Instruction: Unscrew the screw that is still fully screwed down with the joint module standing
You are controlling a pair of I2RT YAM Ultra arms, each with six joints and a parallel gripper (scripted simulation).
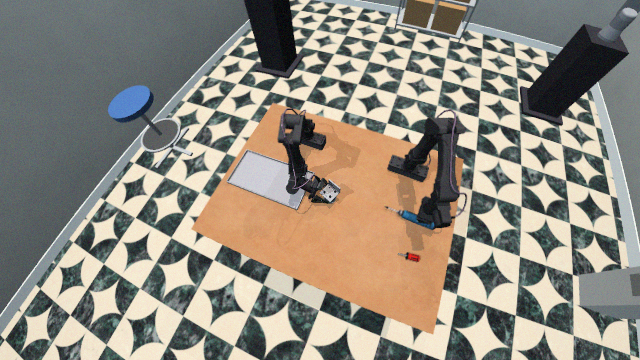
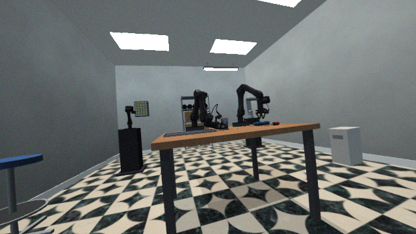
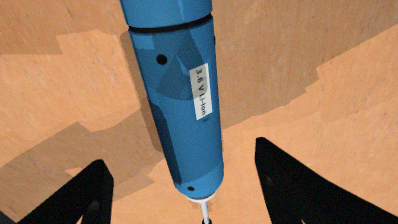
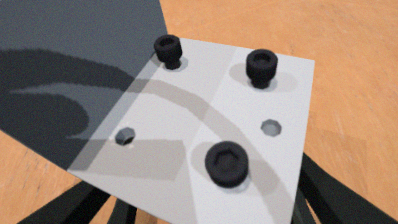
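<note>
The joint module stands by the corner of the grey mat. Its white bracket plate [image 4: 200, 130] fills the right wrist view. Two black screws [image 4: 167, 50] [image 4: 261, 67] stand raised out of the plate. A third screw [image 4: 226, 164] sits low, fully down. Two holes [image 4: 125, 136] [image 4: 271, 127] are empty. My right gripper [image 1: 317, 192] is open, with its fingers on either side of the module. The blue electric screwdriver [image 3: 180, 95] [image 1: 412, 216] lies flat on the table. My left gripper [image 3: 181, 159] is open and straddles its barrel with gaps on both sides.
A grey mat [image 1: 267, 178] lies on the table beside the module. A small red screwdriver [image 1: 411, 257] lies near the table's front edge. The two arm bases stand at the back of the table.
</note>
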